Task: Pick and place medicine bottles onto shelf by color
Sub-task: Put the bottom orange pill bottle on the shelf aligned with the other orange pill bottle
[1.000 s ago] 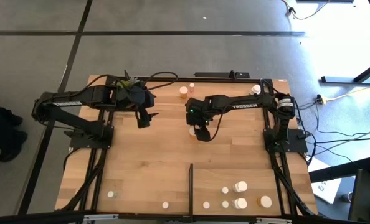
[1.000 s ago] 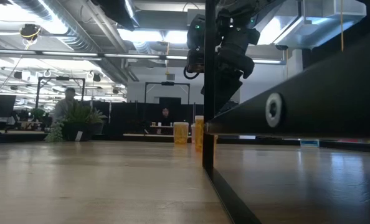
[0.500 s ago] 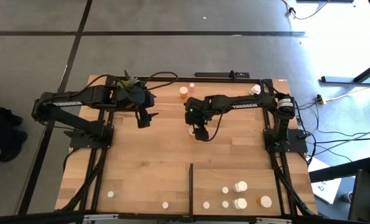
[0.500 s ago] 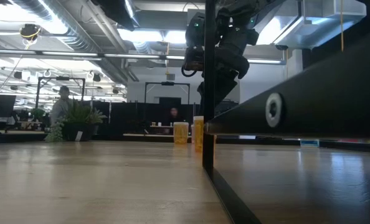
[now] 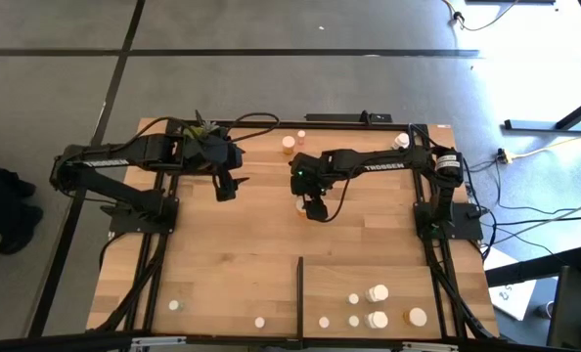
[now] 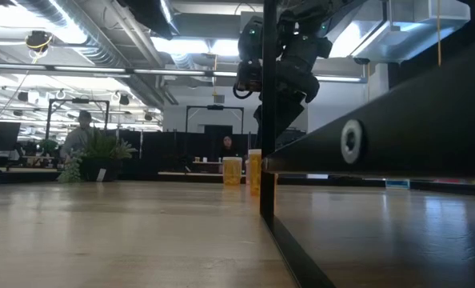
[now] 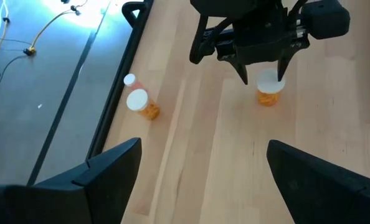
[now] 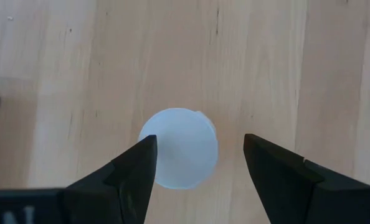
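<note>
Fingers partly open, right gripper (image 5: 312,209) hovers over a white-capped orange bottle (image 7: 269,89) at centre frame, while left gripper (image 5: 226,189), open, waits upper left.

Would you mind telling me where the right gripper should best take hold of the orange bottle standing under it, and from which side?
Grip the orange bottle across its round white cap, coming straight down. It stands upright with clear wood all round, and the partly open right gripper already hangs above it, though the cap sits nearer one finger, so centring first seems wise.
</note>
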